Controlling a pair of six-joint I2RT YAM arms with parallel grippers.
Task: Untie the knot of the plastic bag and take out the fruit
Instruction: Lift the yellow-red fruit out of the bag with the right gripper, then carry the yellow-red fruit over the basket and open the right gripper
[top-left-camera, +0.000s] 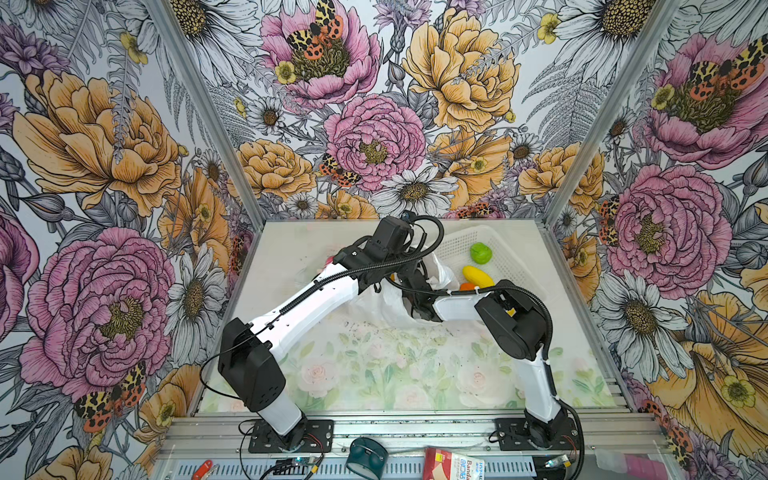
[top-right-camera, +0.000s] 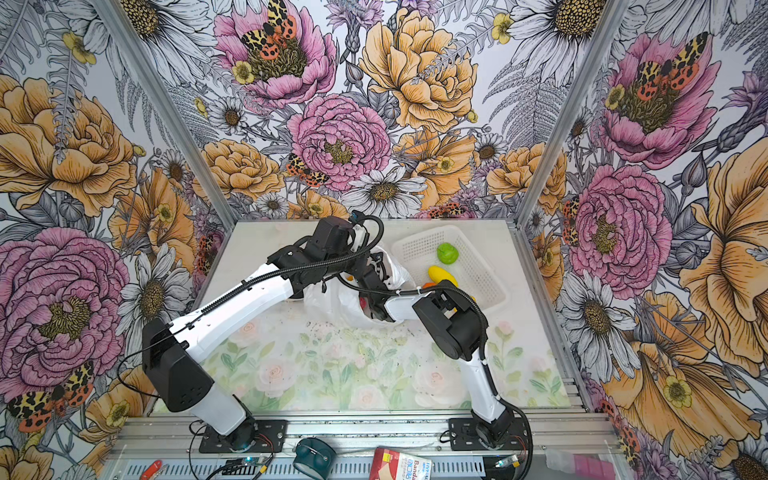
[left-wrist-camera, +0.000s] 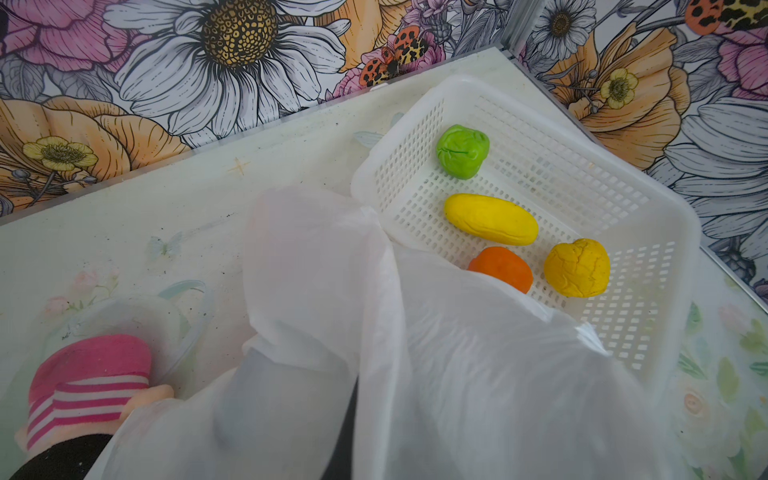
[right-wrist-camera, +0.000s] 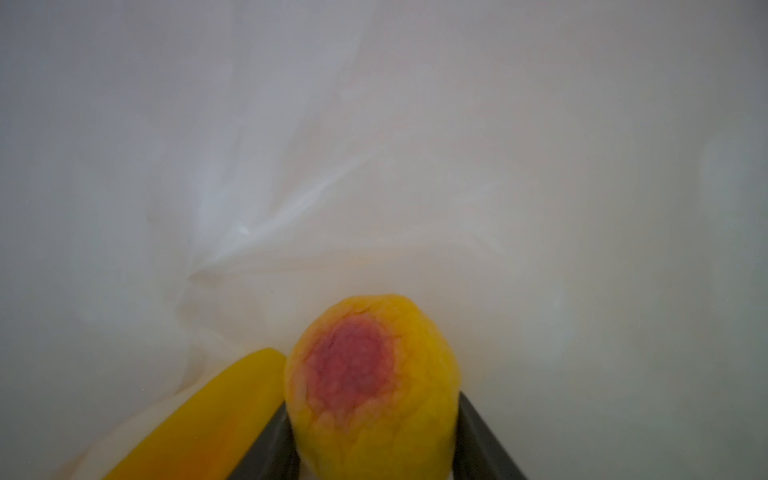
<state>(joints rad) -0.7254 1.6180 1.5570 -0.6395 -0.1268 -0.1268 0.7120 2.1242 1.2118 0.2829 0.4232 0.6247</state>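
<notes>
right gripper: is sitting inside the plastic bag. Its two dark fingers are pressing on either side of the yellow-red fruit, pinching it. Only the fingers' inner edges are showing, as the frame is cutting off the rest.
yellow-red fruit: is sitting between those fingers, with white film all around it and its red patch facing the right wrist camera.
bagged yellow fruit: is lying just beside the held one, against one finger, and is running off the frame edge.
left gripper: is showing only as a dark shape through the film. Its fingers are pressed together and are pinching a fold of the bag, so far as the veiled view is letting one tell.
plastic bag: is lying crumpled on the table between the two arms, with one side overlapping the basket's corner. In both top views the arms and film are hiding both grippers' tips.
basket: is holding the green fruit, the long yellow fruit, the orange fruit, which the film is partly covering, and the round yellow fruit.
striped object: is lying on the table beside the bag. Its black part is running out of the left wrist view, and bag film is overlapping it.
</notes>
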